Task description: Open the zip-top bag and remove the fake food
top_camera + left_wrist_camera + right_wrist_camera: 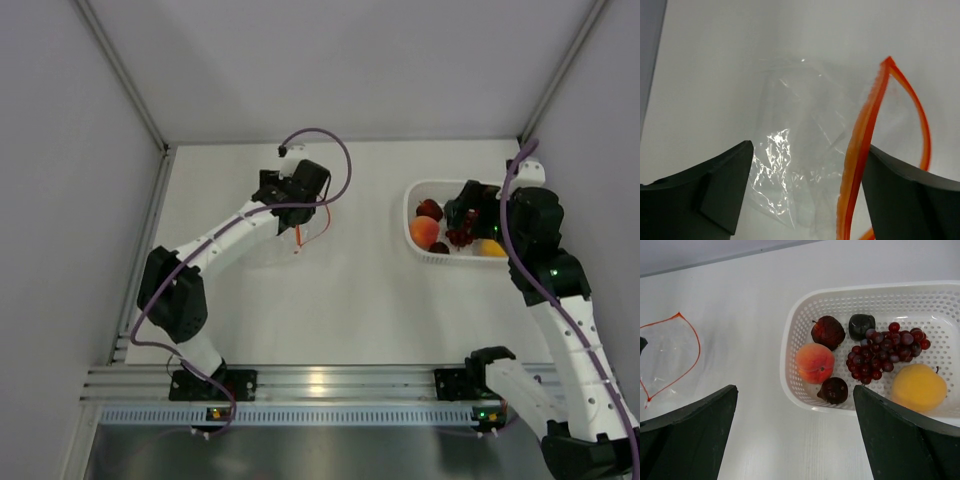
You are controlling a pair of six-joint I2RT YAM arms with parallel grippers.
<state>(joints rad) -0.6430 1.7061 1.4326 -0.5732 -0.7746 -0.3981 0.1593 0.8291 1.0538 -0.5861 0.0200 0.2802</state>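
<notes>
My left claw (807,150) is open, well above the zip-top bag (795,125) lying flat beneath it. I'd judge the step is letting go, so I should keep my fingers clear of the film. My right claw (795,387) gapes empty over the white basket (790,335). The bag is clear, crinkled and apparently empty, its red-orange zip strip (860,145) parted in a loop. The fake food (875,360) lies in the basket ahead of my right claw: yellow fruit (918,387), peach (814,363), small dark pieces (828,332).
</notes>
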